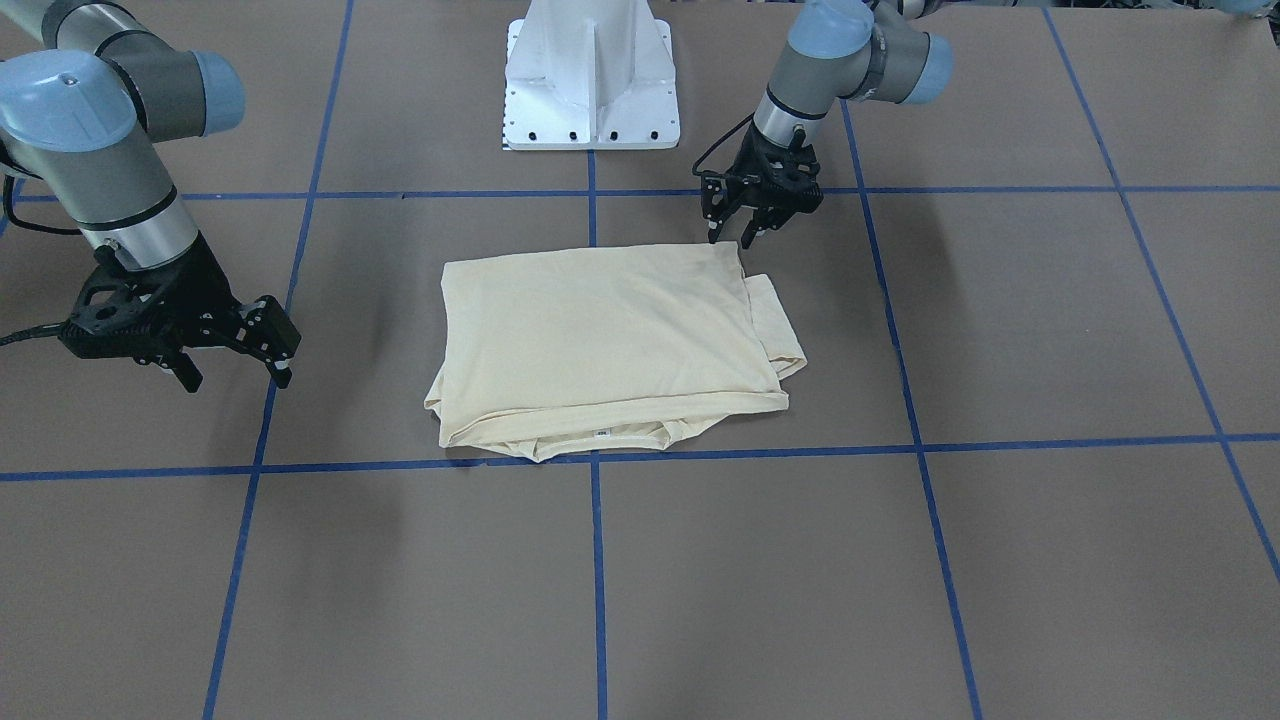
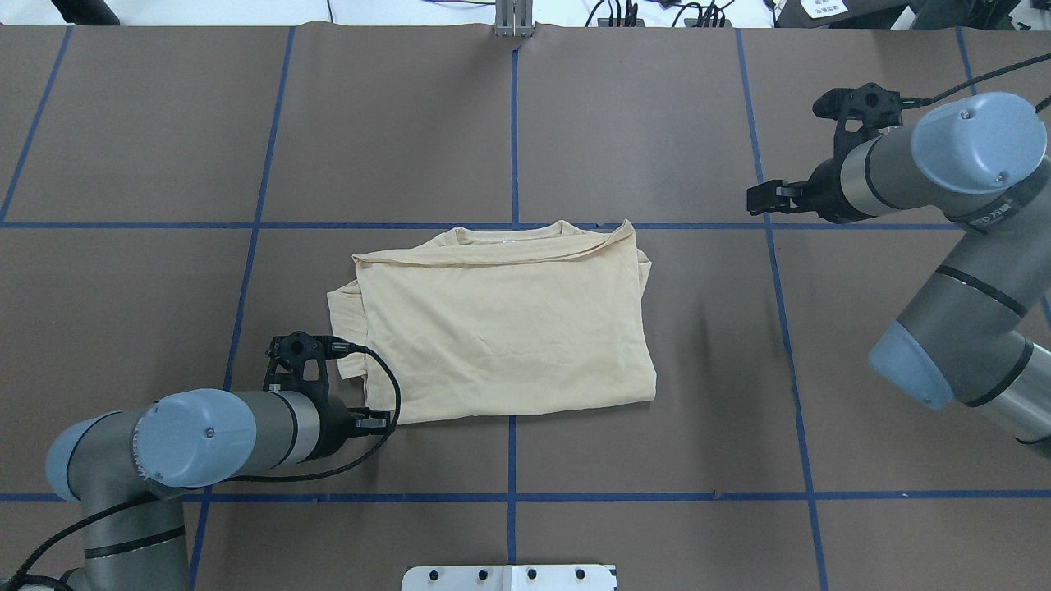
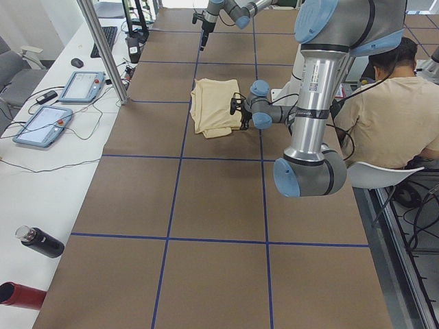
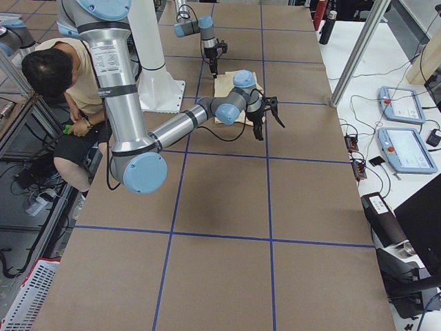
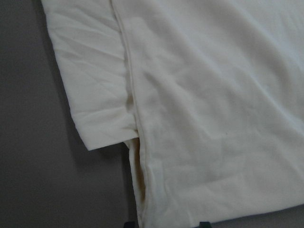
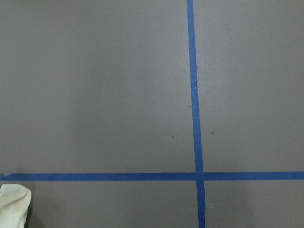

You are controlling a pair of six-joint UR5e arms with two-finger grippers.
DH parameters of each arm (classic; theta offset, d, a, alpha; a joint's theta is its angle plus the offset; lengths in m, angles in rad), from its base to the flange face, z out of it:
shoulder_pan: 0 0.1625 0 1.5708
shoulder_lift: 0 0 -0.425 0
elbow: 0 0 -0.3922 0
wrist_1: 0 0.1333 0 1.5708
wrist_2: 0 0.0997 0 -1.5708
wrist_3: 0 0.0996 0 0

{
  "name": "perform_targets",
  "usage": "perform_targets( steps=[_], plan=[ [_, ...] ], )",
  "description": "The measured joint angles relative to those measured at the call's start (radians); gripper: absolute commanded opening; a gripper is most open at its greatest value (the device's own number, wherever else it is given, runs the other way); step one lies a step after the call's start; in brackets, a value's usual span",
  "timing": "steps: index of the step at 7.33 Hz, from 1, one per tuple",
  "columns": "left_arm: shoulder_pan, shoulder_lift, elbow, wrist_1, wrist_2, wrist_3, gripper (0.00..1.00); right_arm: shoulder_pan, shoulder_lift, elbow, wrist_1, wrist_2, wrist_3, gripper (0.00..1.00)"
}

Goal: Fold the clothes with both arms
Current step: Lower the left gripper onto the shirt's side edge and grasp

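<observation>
Finding the shirt lying flat as a rough rectangle near the middle of the table, plain side up, with the neck tag peeping from the edge farthest from the robot and a sleeve layer sticking out from under the top layer on the robot's left. Noting the left gripper hanging just over the shirt's near-left corner, fingers apart and holding nothing. Noting the right gripper raised well clear on the opposite side, fingers likewise spread and empty. Judging the step in hand to be a grasp at that corner ahead of a further fold. Advising the following:
- lowering straight down so as to be catching every layer, not the top one alone;
- gathering in the protruding sleeve;
- bringing the right gripper to the matching corner before lifting;
- raising both corners level and evenly, thin knit being likely to sag and drag.

Not seeing the print anywhere, and presuming it turned inward or face down. Not managing to count the layers underneath. Catching only cut-off fingertip ends, set apart, at the bottom edge of the left wrist view. Getting from the right wrist view only bare table, blue tape lines and a scrap of pale cloth in one corner. Finding both side views too small for judging finger detail, and showing a seated person beside the robot.
</observation>
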Motion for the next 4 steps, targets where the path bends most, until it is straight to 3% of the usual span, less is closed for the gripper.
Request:
perform_targets(
  steps=[2, 4],
  plan=[
    [-0.001, -0.006, 0.007, -0.001, 0.0, 0.003, 0.41, 0.0, -0.001, -0.001, 0.0, 0.0, 0.001, 1.0],
    [-0.001, -0.031, 0.031, -0.001, 0.0, 0.003, 0.0, 0.0, -0.002, -0.001, 0.0, 0.0, 0.002, 1.0]
  ],
)
